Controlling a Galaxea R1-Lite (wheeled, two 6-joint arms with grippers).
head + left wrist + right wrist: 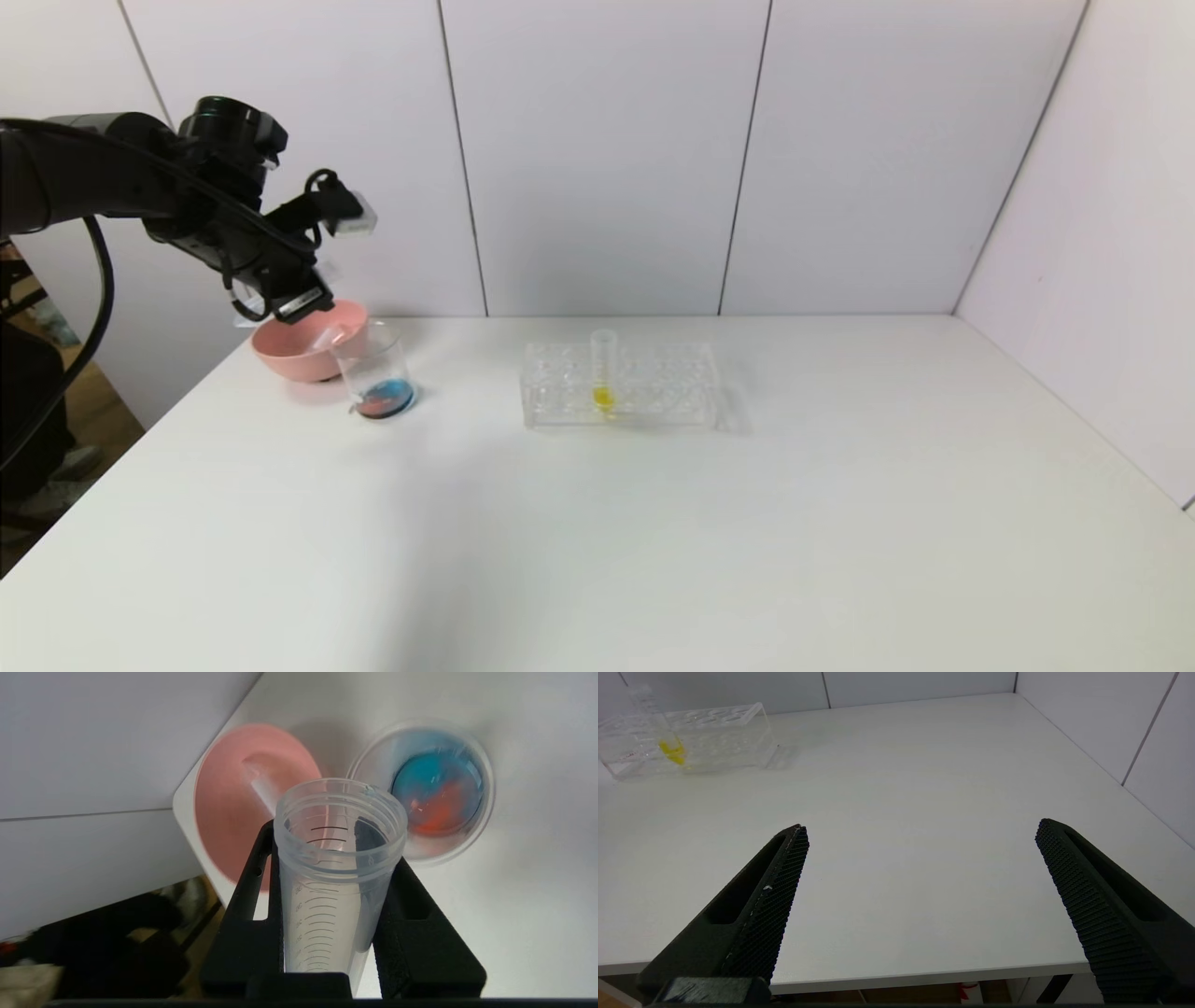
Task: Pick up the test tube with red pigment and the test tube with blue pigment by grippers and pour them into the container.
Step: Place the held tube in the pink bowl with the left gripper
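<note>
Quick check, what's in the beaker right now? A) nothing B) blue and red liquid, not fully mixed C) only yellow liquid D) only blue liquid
B: the left wrist view looks down into the beaker and shows a blue patch beside a red-orange patch on its bottom; the tube clamped in the left gripper looks empty.

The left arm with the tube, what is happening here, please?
The left gripper holds an empty test tube above the pink bowl, where another tube already lies. The beaker beside it contains blue and red liquid. A yellow tube stands in the rack. The right gripper hangs open, idle.
</note>
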